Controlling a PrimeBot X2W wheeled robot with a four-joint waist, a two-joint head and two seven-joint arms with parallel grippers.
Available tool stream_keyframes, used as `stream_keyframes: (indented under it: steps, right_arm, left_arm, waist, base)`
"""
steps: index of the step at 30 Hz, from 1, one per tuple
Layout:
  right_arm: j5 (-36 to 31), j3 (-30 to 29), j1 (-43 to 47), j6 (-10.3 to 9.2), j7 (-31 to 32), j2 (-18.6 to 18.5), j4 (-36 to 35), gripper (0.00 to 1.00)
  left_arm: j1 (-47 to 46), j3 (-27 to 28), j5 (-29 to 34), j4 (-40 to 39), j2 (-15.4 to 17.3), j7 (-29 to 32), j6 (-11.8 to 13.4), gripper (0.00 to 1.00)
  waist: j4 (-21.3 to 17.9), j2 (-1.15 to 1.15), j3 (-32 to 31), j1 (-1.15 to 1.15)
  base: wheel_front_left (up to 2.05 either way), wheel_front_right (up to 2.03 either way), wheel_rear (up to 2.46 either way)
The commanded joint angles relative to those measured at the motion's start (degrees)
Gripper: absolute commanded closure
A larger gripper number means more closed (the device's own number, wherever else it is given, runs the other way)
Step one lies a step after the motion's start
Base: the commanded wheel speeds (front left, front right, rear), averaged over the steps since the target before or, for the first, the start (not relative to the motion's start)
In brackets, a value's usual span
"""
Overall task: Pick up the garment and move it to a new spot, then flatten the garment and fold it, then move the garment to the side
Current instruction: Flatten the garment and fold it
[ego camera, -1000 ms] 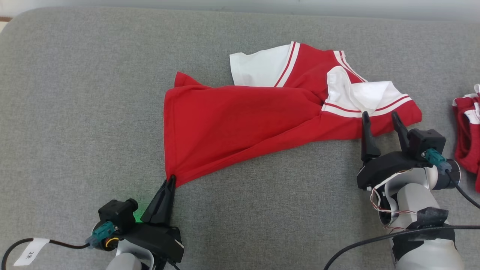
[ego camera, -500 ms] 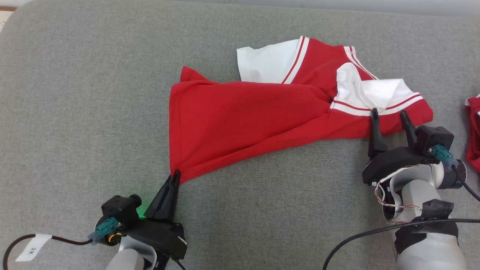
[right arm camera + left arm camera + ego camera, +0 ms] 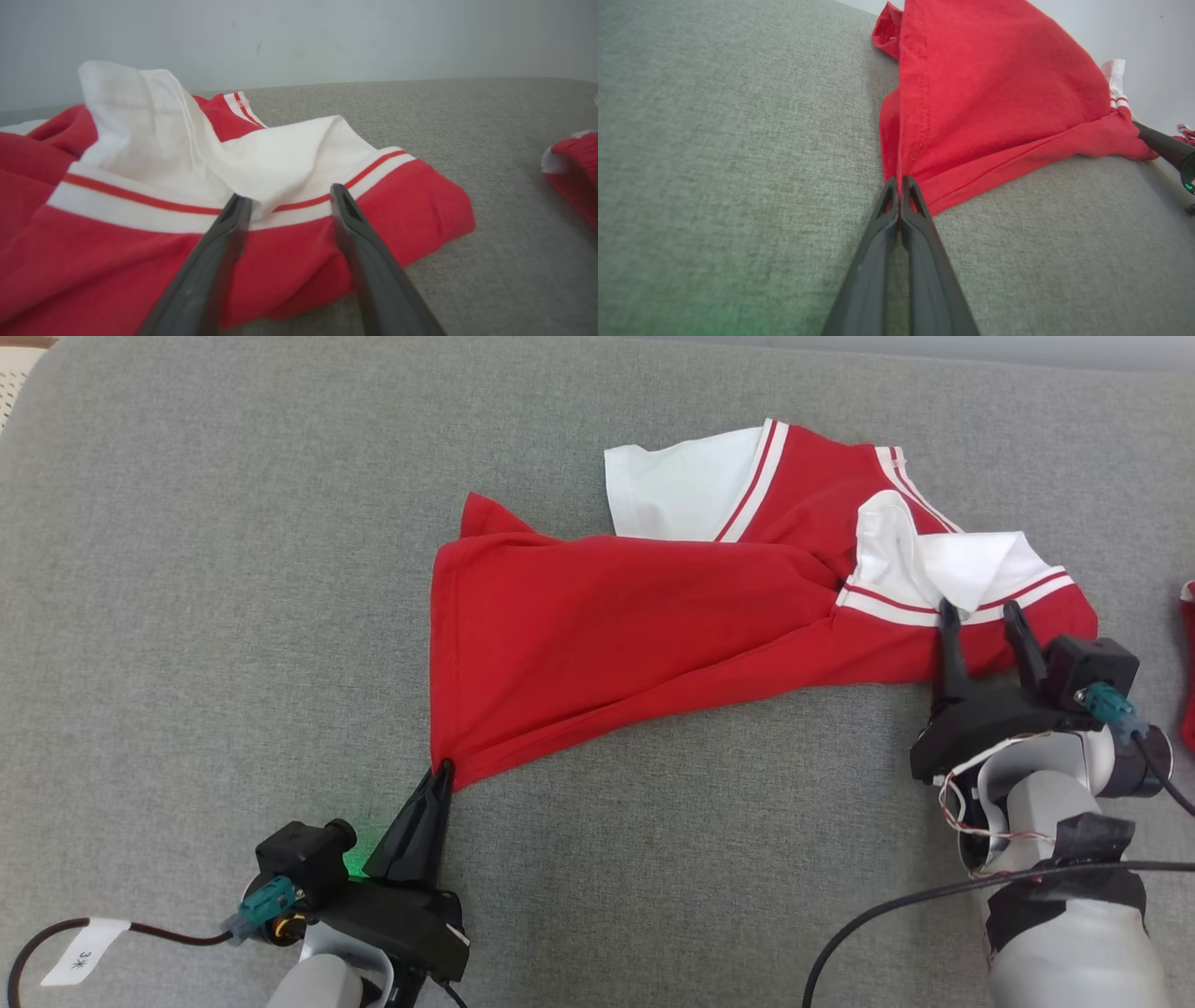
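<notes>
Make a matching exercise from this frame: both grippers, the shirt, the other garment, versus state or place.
1 left gripper
2 right gripper
3 red and white shirt
4 second red garment

A far right edge of head view
B open, astride the shirt's striped end
C shut on the shirt's hem corner
D crumpled between the grippers

Pairs: 1-C, 2-B, 3-D, 4-A

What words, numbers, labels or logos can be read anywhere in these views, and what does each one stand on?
"3*": handwritten and turned sideways, on the white tag wrapped round the black cable at the lower left of the head view; the second mark is a star-like sign.
The garment: red and white with stripes, no print, logo or readable label on the parts that show.
</notes>
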Motion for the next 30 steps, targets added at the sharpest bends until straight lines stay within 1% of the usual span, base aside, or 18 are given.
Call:
stream_keyframes:
  steps: [1, 2, 3, 4, 5, 6, 14, 20, 24, 30]
  right_arm:
    - [-0.9, -0.3, -1.0, -0.05, 0.0, 0.2, 0.4, 0.27]
    - [-1.1, -0.5, -1.0, -0.06, 0.0, 0.2, 0.7, 0.31]
    - [-1.1, -0.6, -1.1, -0.06, 0.0, 0.3, 0.9, 0.55]
    - [-1.3, -0.8, -1.2, -0.06, 0.0, 0.3, 1.0, 0.62]
    - [-1.6, -0.9, -1.4, -0.06, 0.0, 0.3, 1.0, 0.75]
    - [-1.6, -1.0, -1.5, -0.05, 0.0, 0.4, 1.1, 1.00]
    - [-0.3, -0.5, -0.3, -0.05, 0.0, 0.8, -0.5, 1.00]
    - [2.5, 1.5, 2.5, -0.06, 0.0, 0.8, -4.6, 1.00]
    - [4.2, 3.1, 2.6, -0.05, 0.0, 0.0, -6.9, 1.00]
    - [6.3, 6.4, -1.7, -0.05, 0.0, -1.6, -7.7, 1.00]
  left_arm:
    - [0.0, 0.0, -0.2, 0.3, 0.1, 0.0, 0.0, 1.00]
    - [0.0, 0.0, -0.2, 0.4, 0.1, 0.0, 0.0, 1.00]
    - [0.0, 0.0, -0.2, 0.4, 0.1, 0.0, 0.0, 1.00]
    - [-0.1, 0.1, -0.2, 0.5, 0.2, 0.0, 0.0, 1.00]
    - [-0.1, 0.2, -0.2, 0.5, 0.2, 0.0, 0.0, 1.00]
    - [-0.2, 0.3, -0.1, 0.5, 0.2, 0.0, 0.0, 1.00]
    - [-0.5, 1.2, 0.9, -0.3, 0.1, 0.0, 0.0, 1.00]
    - [-1.3, 3.6, 1.9, -2.3, 0.5, 0.0, 0.0, 1.00]
    - [-3.9, 3.9, 2.5, -2.6, 3.4, 0.0, 0.0, 1.00]
    - [-12.6, 0.6, 1.8, -0.3, 9.1, 0.0, 0.0, 1.00]
  waist:
    - [0.1, 0.00, 0.1, 0.00]
    - [0.2, 0.00, 0.1, 0.00]
    - [0.3, 0.00, 0.1, 0.00]
    - [0.3, 0.00, 0.1, 0.00]
    - [0.3, 0.00, 0.2, 0.00]
    - [0.3, 0.00, 0.2, 0.00]
    - [0.0, 0.00, -1.4, 0.00]
    - [0.1, 0.00, -7.6, 0.00]
    - [-0.2, 0.00, -11.4, 0.00]
    - [-1.2, 0.00, -14.6, 0.00]
  base:
    - [0.00, 0.00, 0.00]
    - [0.00, 0.00, 0.00]
    - [0.00, 0.00, 0.00]
    - [0.00, 0.00, 0.00]
    - [0.00, 0.00, 0.00]
    - [0.00, 0.00, 0.00]
    - [0.00, 0.00, 0.00]
    - [0.00, 0.00, 0.00]
    - [0.00, 0.00, 0.00]
    - [0.00, 0.00, 0.00]
